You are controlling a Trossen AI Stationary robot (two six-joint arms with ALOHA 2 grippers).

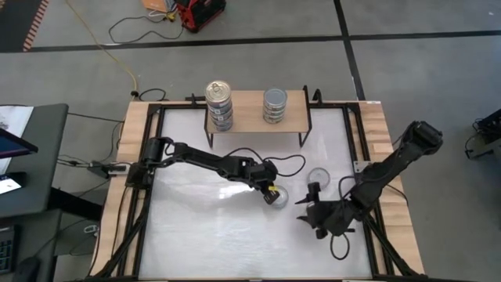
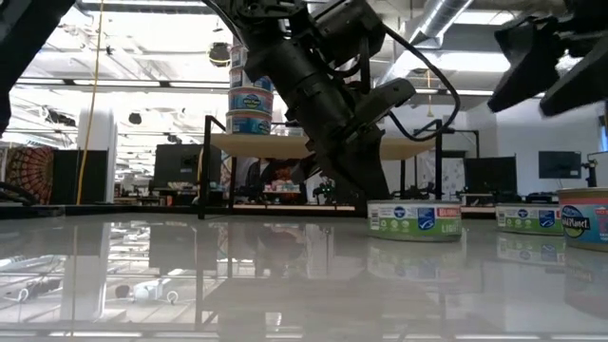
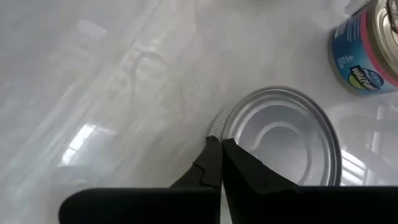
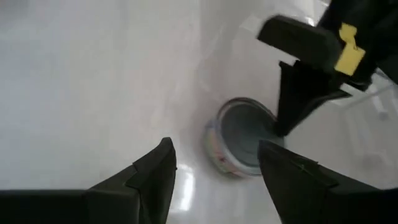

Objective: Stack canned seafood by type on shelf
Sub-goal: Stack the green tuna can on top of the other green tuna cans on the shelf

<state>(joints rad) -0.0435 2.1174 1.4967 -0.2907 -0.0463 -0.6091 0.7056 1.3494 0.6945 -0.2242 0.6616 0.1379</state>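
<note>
A silver-topped can (image 1: 276, 197) stands on the white tabletop, also in the left wrist view (image 3: 283, 134) and the right wrist view (image 4: 239, 143). My left gripper (image 1: 271, 191) (image 3: 221, 149) is shut, with its tips at that can's rim. My right gripper (image 1: 309, 208) (image 4: 214, 168) is open and hovers just right of the can, touching nothing. The shelf (image 1: 247, 112) stands at the far edge. It carries a gold-topped stack of cans (image 1: 220, 104) and a silver-topped stack (image 1: 275, 104). Another loose can (image 1: 319, 178) rests on the table. My left gripper comes slanting down from the table's left, and its shut fingertips (image 3: 214, 155) stand against the can's outer rim (image 3: 219, 124) on its left side. The can rests flat on the table. Whether the rim is pinched or only touched, I cannot tell.
A blue-labelled can (image 3: 364, 50) stands close to the right of the silver one. The low view shows three loose cans along the table's right side (image 2: 414, 219) (image 2: 527, 218) (image 2: 584, 218). A black cable (image 1: 293, 163) loops over the table in front of the shelf. The table's near left part is bare.
</note>
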